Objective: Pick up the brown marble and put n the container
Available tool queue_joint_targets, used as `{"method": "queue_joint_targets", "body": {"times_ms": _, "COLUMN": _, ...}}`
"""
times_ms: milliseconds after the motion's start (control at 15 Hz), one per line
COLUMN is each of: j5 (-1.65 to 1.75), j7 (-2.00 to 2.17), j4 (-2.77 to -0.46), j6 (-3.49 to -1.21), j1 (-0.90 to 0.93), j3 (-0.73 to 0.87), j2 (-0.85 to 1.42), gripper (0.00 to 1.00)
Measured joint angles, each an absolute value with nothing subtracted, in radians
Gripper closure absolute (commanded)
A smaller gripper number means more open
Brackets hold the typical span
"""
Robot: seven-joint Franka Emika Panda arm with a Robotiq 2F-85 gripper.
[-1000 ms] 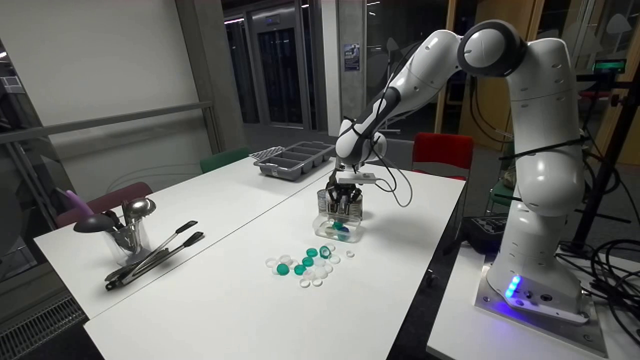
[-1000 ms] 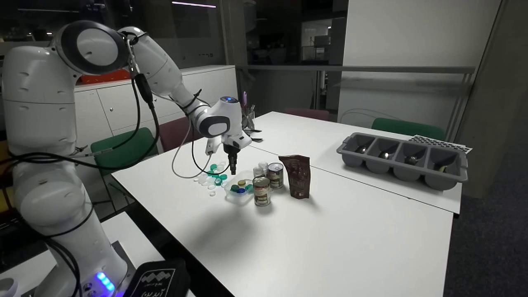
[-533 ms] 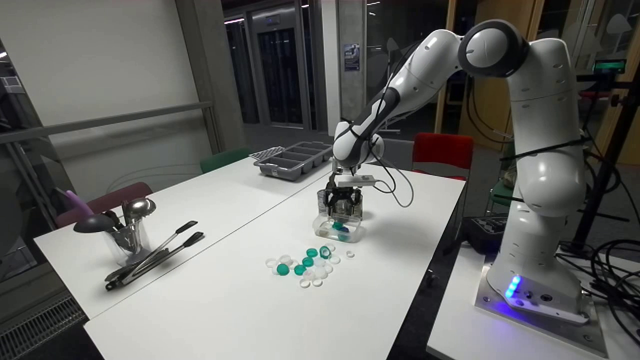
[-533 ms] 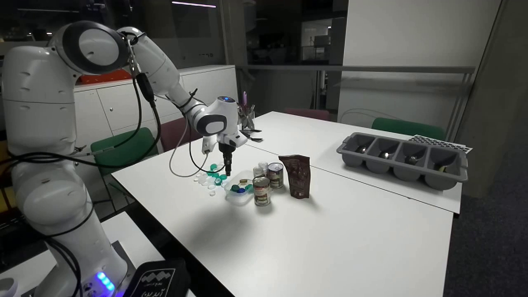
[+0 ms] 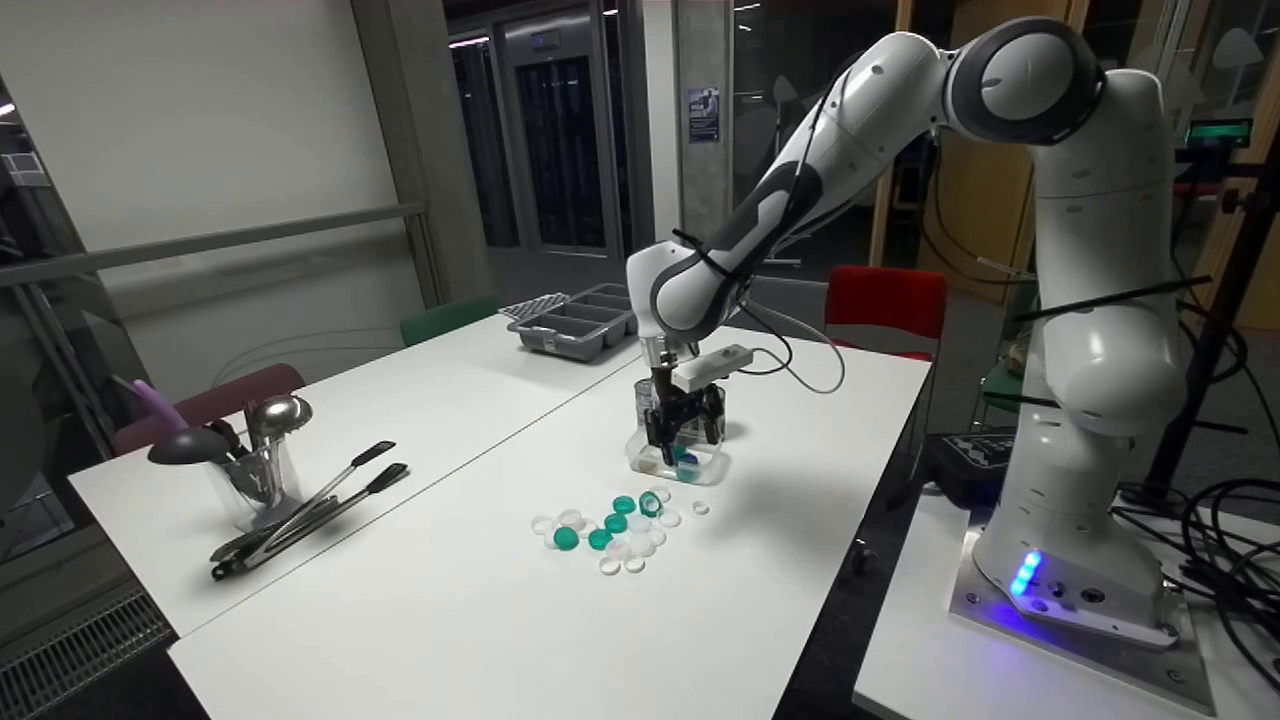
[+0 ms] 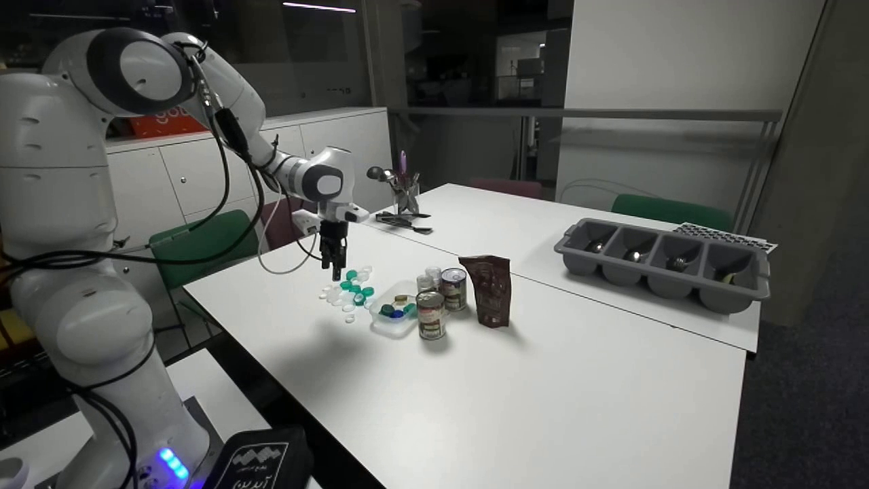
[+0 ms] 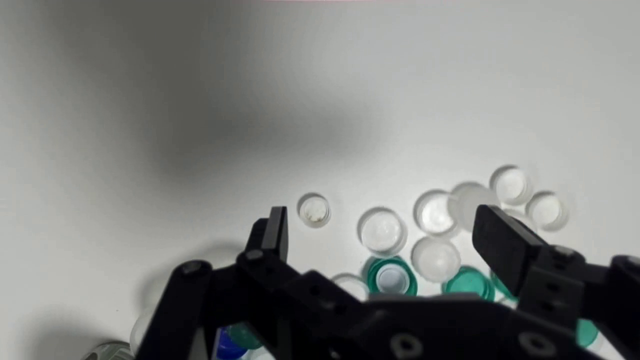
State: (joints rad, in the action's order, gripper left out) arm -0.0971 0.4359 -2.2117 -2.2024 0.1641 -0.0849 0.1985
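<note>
The brown marble (image 6: 400, 299), a small tan round piece that looks like a cap, lies in the container (image 6: 390, 331), a clear low plastic box. Blue and green caps share that box. In an exterior view the marble (image 5: 647, 466) shows at one end of the box. My gripper (image 6: 331, 272) hangs above the table beside the box, over the loose caps. Its fingers (image 7: 278, 227) stand wide apart in the wrist view with nothing held; a few caps lie on the table below them. The marble is hidden in the wrist view.
White and green loose caps (image 5: 615, 523) are scattered by the box. Two cans (image 6: 431, 318), small clear cups and a brown pouch (image 6: 490, 292) stand on its far side. A grey compartment tray (image 6: 665, 266) with cutlery, tongs (image 5: 310, 515) and a utensil cup are further off.
The gripper has spread from narrow to wide and moved away from over the container, its wrist turning. The marble has shifted slightly inside the box.
</note>
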Motion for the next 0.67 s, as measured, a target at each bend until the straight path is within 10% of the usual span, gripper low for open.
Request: {"method": "queue_joint_targets", "body": {"times_ms": 667, "j5": 0.067, "j7": 0.308, "j4": -2.172, "j6": -1.874, "j1": 0.226, "j3": -0.184, "j2": 0.066, "gripper": 0.0}}
